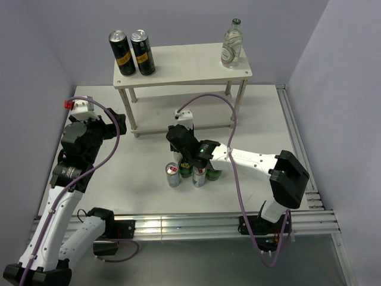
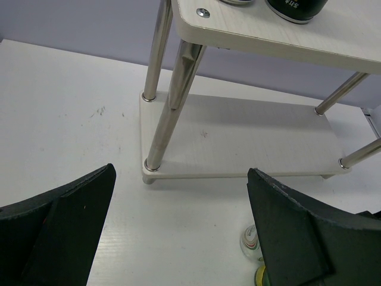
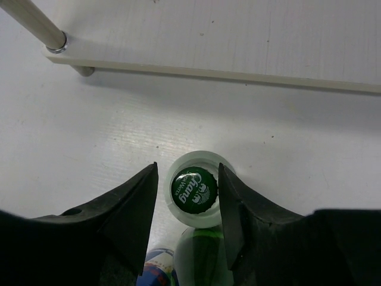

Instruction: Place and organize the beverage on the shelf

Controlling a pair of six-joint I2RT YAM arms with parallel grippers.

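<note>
right hand (image 3: 188, 179), part open, straddles a green-capped clear bottle (image 3: 193, 190) without gripping; left hand (image 2: 181, 179) gapes wide, empty.

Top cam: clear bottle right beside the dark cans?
No, on the shelf the clear bottle stands at the top board's right end, the dark cans at its left.

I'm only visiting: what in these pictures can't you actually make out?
Top view: the right gripper and its arm cover the drinks on the table; how many bottles stand there is unclear.
Right wrist view: the bottle is seen from straight above, its body mostly hidden under its cap; whether the fingers squeeze it cannot be told.
Left wrist view: the black cans on the shelf are cut off by the top edge.
</note>
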